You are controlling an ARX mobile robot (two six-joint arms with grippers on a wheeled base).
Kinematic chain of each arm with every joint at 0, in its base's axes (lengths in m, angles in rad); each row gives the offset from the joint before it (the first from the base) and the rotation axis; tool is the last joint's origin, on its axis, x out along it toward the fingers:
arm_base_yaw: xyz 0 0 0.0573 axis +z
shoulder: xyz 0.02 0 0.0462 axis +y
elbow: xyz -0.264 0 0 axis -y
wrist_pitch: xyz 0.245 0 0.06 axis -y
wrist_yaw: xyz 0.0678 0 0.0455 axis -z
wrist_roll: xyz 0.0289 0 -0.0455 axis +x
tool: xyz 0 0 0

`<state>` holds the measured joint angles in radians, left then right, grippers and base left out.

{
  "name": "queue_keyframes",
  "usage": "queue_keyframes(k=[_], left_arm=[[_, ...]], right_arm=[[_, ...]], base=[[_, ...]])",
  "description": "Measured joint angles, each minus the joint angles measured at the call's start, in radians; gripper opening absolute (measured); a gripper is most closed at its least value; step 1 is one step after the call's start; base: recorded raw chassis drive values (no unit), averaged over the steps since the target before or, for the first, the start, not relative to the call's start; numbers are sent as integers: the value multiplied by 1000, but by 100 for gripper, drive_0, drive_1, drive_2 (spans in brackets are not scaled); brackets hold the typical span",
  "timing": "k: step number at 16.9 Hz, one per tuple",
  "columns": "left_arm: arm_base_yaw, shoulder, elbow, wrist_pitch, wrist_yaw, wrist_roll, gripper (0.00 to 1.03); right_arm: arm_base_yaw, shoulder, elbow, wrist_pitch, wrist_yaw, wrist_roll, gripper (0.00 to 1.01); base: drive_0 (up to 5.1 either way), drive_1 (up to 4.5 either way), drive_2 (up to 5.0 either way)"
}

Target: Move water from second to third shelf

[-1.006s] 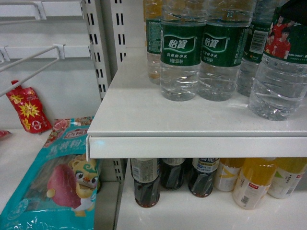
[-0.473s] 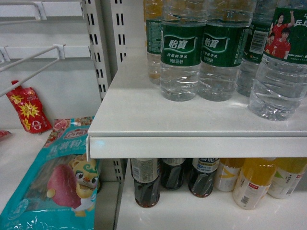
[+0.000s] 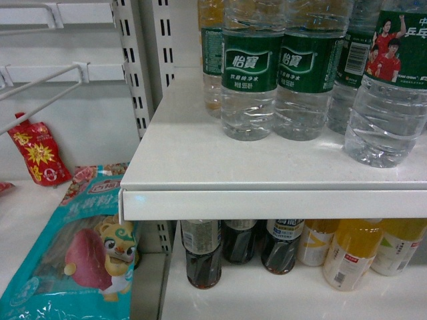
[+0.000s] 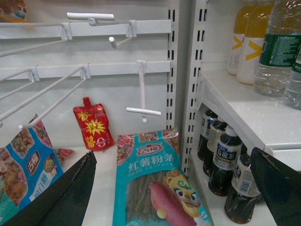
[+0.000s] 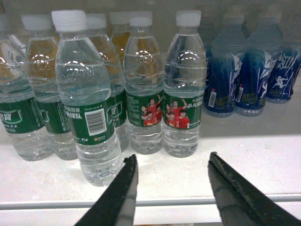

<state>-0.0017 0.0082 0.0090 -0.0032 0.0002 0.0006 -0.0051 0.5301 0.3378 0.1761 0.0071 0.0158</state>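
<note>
The right gripper (image 5: 171,188) is spread wide and holds nothing; the water bottle (image 5: 182,89) stands upright just ahead on the shelf (image 5: 263,155), nearer this arm; left gripper (image 4: 174,188) likewise agape, low beside.
</note>
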Motion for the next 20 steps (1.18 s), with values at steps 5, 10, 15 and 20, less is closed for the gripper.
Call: queue_keyframes(k=[5,10,15,20], left_arm=[[0,0,0,0,0,0,98],[0,0,0,0,-1,0,98],[0,0,0,0,0,0,98],[0,0,0,-2,-1,0,98]], right_arm=[[5,-141,-161,29,-7,-13,2],[5,-244,-245,18,-7,-13,2],[5,-327,-288,-23,-7,-13,2],[5,-525,-325,-183,-6,-14,2]], base=[[0,0,0],[0,0,0],[0,0,0],[0,0,0]])
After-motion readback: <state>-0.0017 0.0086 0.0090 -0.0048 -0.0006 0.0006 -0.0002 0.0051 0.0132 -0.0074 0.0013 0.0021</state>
